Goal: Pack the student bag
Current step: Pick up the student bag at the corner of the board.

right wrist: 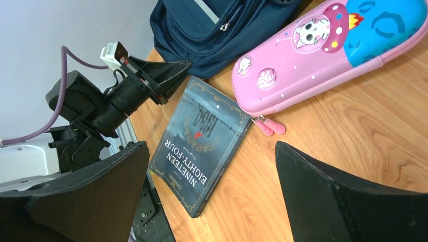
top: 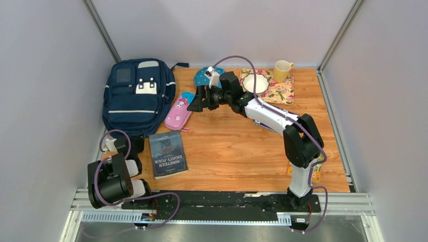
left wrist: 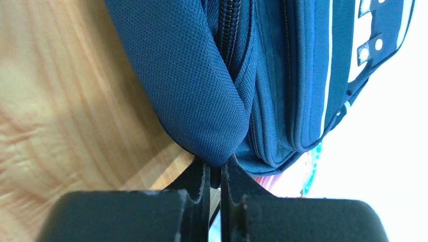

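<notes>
The student bag (top: 136,98), a large navy blue fabric backpack with front zip pockets, a white patch and thin pale stripes, is lying flat on the wooden table (top: 242,151) with its front panel facing up.

The left gripper (left wrist: 215,169) is working at the near edge of the student bag. Its two black fingers are standing almost together and are pinching a rounded fold of the navy fabric between them, beside a zip line.

The right gripper (right wrist: 211,151) is hovering above the table to the right of the student bag. Its jaws are standing wide apart and are holding nothing.

Other items are lying as follows, all referenced to the student bag:
- A pink and blue hard-shell pencil case (top: 179,112) with a cat print is resting just beside its right side, touching or nearly touching it.
- A dark paperback book (top: 167,154) titled "Nineteen Eighty-Four" is lying just off its near right corner, cover up.
- A flowered placemat (top: 280,92) carrying a white dish (top: 256,83) is sitting well apart to its right.
- A yellow mug (top: 282,70) is standing upright at the far edge of that placemat.
- A blue dotted item (top: 203,76), possibly a pouch, is sitting partly hidden behind the right arm.
</notes>
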{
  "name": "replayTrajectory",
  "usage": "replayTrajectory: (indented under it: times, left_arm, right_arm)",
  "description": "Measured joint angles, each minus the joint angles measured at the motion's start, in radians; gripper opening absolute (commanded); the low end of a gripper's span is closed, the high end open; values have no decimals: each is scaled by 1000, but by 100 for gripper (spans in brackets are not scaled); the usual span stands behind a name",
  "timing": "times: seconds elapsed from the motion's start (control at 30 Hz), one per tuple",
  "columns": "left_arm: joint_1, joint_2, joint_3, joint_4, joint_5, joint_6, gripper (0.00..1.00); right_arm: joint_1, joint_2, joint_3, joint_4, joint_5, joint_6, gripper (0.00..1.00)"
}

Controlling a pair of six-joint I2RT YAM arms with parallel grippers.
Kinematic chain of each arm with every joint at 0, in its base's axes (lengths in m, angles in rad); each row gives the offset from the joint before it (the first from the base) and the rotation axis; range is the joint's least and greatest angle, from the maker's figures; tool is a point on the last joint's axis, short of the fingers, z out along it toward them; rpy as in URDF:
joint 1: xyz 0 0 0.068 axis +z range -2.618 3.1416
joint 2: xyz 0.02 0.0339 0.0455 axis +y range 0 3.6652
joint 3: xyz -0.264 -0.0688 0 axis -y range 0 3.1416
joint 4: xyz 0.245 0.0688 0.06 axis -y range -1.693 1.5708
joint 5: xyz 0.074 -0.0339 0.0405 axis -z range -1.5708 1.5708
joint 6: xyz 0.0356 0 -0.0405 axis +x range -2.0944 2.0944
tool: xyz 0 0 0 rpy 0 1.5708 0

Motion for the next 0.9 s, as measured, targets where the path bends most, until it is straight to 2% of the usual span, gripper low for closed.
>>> replayTrajectory:
  times: [0.17, 0.3, 0.4, 0.6, 0.9]
  left_arm:
    - [10, -7, 16, -21, 33, -5, 0]
    - [13, -79, 51, -122, 55, 16, 0]
    - [18, -160, 107, -220, 86, 46, 0]
    - [36, -298, 216, -326, 158, 94, 0]
    - [61, -403, 222, -373, 322, 105, 0]
  right_arm:
    - [0, -3, -11, -5, -2, 3, 98]
    - [0, 0, -3, -35, -4, 18, 98]
    - [-5, 44, 63, -65, -9, 51, 99]
    - [-13, 267, 359, -84, -21, 160, 99]
    - [-14, 650, 809, -108, -13, 376, 99]
